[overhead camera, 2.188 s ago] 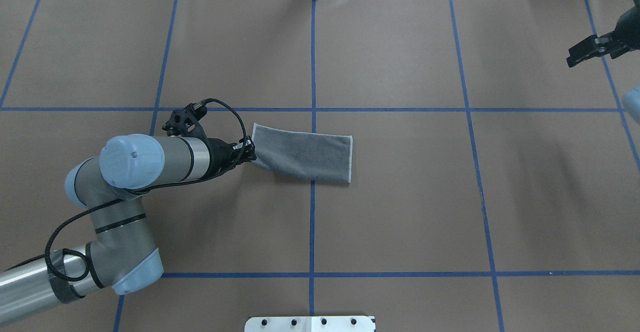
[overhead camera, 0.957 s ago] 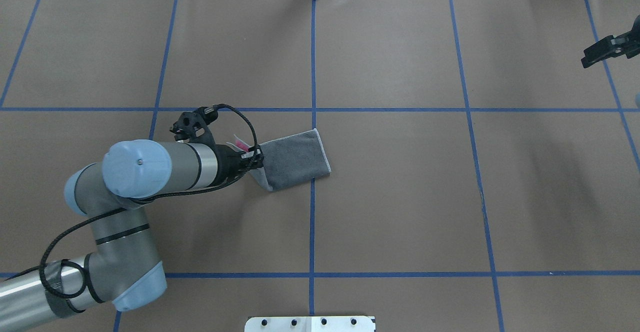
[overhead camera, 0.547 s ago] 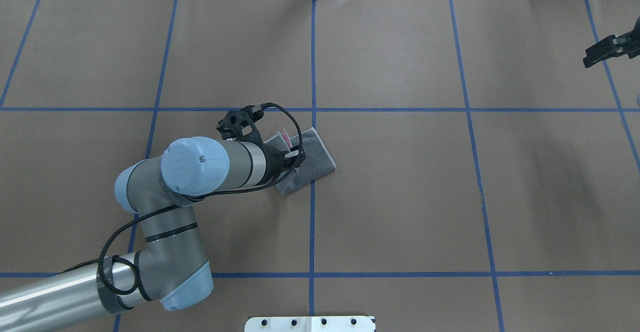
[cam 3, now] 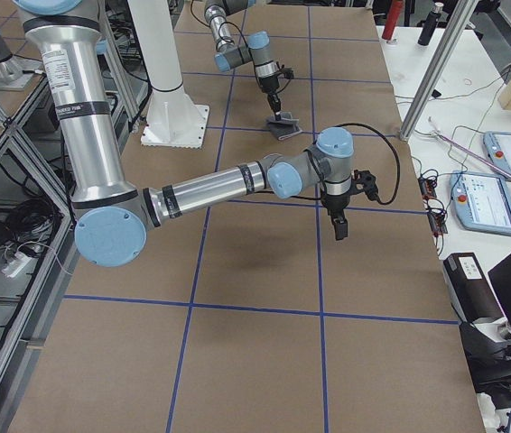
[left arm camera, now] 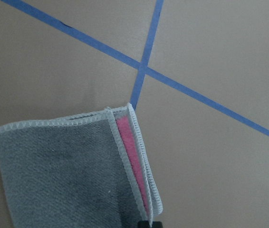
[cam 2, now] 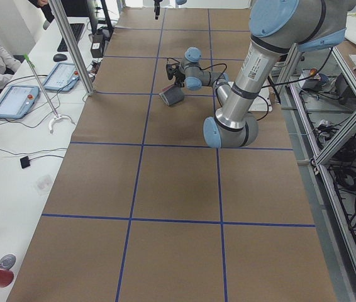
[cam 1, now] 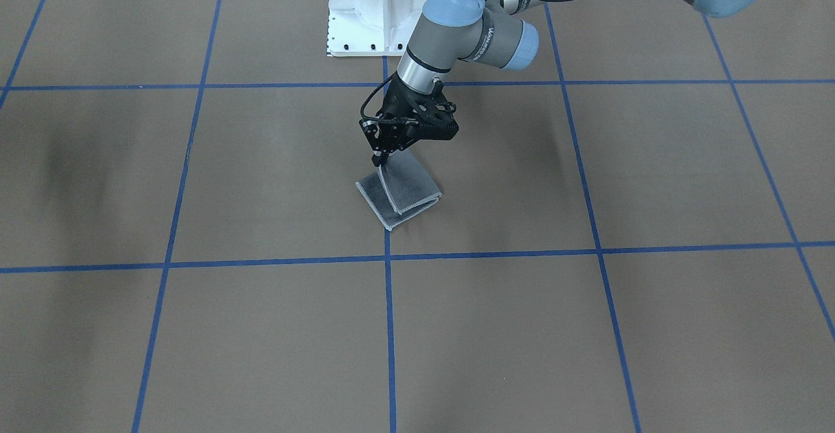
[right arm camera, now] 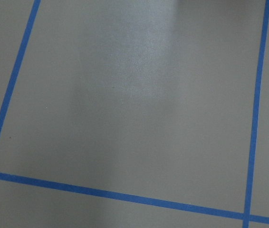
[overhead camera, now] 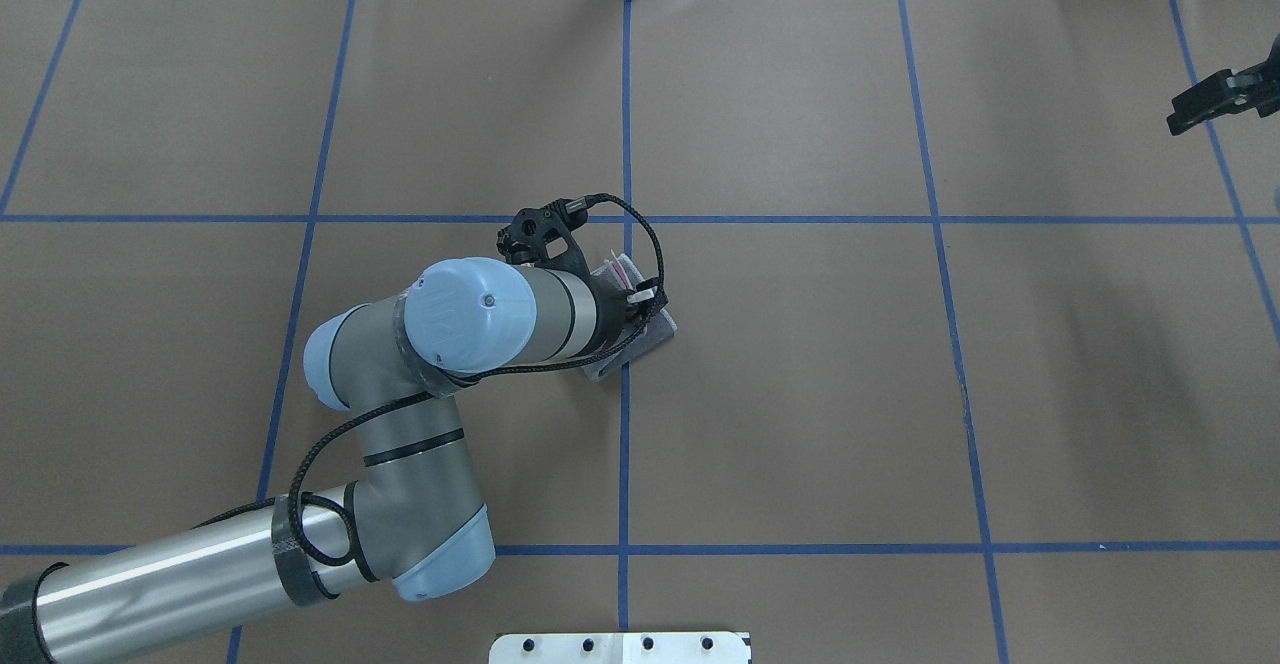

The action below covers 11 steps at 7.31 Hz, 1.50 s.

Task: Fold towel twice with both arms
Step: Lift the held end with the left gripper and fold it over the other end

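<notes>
Pinching the lifted edge of the towel (cam 1: 408, 193) near the middle of the worktop (cam 1: 554, 328), the left gripper (cam 1: 379, 162) is clamped tight; letting go early could let the folded layers spring open or land skewed.

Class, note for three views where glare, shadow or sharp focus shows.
Right wrist view: pale sheen on the table. Left wrist view: towel sharp, stitching crisp. Front-facing view: soft blurred shadow on the table's left side.
</notes>
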Each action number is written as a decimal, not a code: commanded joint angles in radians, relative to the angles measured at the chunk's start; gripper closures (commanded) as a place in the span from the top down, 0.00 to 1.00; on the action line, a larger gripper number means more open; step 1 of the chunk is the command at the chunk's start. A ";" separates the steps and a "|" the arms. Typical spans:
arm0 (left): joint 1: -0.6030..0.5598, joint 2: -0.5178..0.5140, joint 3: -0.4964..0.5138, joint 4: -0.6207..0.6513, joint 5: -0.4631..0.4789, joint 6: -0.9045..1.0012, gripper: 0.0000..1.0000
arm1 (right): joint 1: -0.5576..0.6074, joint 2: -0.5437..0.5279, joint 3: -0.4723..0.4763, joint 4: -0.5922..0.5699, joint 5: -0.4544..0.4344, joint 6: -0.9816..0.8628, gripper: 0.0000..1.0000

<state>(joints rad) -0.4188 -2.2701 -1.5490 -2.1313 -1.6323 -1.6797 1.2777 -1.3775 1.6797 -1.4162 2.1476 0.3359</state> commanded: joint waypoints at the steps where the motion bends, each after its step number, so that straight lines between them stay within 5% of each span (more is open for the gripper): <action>1: 0.000 -0.011 0.018 0.001 0.002 0.000 0.00 | 0.000 0.000 0.000 0.000 0.000 0.000 1.00; 2: 0.000 -0.011 0.023 0.001 0.003 0.000 0.00 | 0.000 0.001 0.000 0.000 0.000 0.000 1.00; 3: 0.000 -0.022 0.035 0.001 0.021 0.000 0.11 | 0.000 0.002 0.000 0.000 0.000 0.000 1.00; 5: -0.001 -0.048 0.066 0.002 0.023 0.002 0.95 | -0.001 0.003 -0.002 -0.001 0.000 0.000 1.00; 8: -0.017 -0.048 0.058 0.014 0.013 0.038 1.00 | 0.000 0.005 -0.005 0.000 0.000 -0.001 1.00; 11: -0.094 0.006 -0.168 0.364 -0.105 0.347 1.00 | 0.050 -0.032 -0.017 -0.001 0.017 -0.009 1.00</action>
<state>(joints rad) -0.4640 -2.3034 -1.6119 -1.9139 -1.6671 -1.4776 1.3021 -1.3848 1.6668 -1.4172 2.1550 0.3285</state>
